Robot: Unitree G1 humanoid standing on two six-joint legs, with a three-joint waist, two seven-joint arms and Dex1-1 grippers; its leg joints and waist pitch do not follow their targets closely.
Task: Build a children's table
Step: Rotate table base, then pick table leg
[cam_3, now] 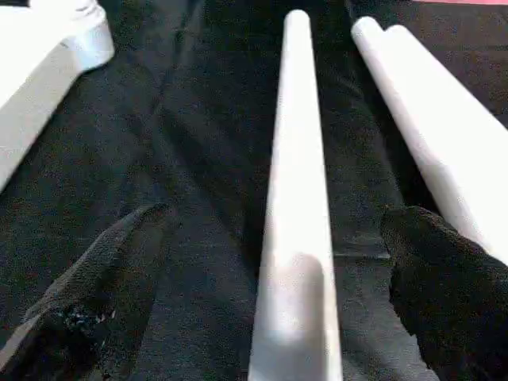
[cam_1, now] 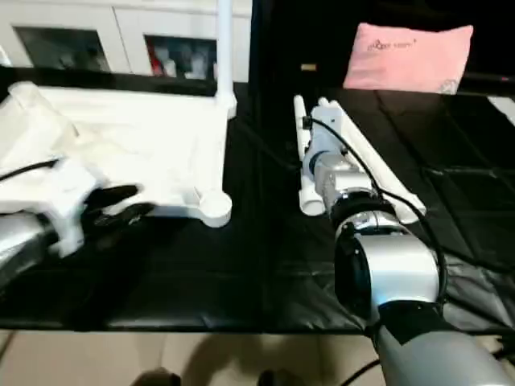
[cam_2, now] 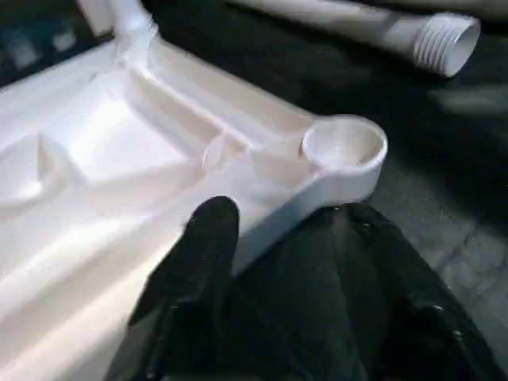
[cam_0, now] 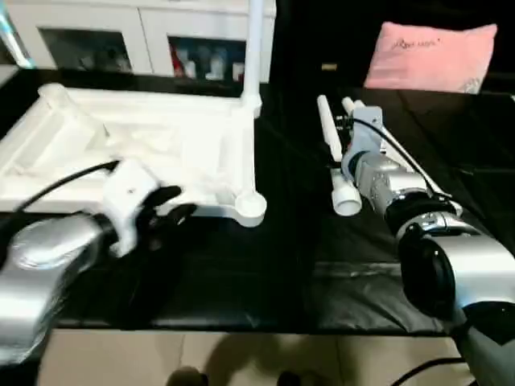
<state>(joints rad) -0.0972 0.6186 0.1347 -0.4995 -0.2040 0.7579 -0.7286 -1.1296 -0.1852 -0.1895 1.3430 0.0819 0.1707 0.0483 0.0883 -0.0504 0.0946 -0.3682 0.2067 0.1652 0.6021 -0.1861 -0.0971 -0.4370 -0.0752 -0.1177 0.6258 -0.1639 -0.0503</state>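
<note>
White tabletop (cam_0: pixel 161 153) lies ribs-up on the black counter (cam_0: pixel 241 273). Left hand (cam_2: pixel 278 262), part-open, hovers beside its near corner socket (cam_2: pixel 344 144). Right hand (cam_3: pixel 278 294) gapes wide astride a loose leg (cam_3: pixel 298 198).

The tabletop (cam_2: pixel 238 127) and legs (cam_3: pixel 298 198) look like smooth white plastic, the table cover (cam_0: pixel 241 273) perhaps glossy black sheeting.

Your left gripper (cam_2: pixel 278 278) sits low over the near edge of the tabletop (cam_2: pixel 119 167), which lies upside down with its ribs facing up. The two black fingers (cam_2: pixel 198 262) stand apart; one lies over the white rim, the other over the black cloth (cam_2: pixel 444 198) beside it. Whether either touches the plastic you probably cannot tell, since the picture is soft here. Just beyond the fingers is an empty round corner socket (cam_2: pixel 344 145). Farther off, a leg (cam_2: pixel 381 28) lies on the cloth, threaded end showing, and another leg (cam_2: pixel 131 20) stands in the far corner.
</note>
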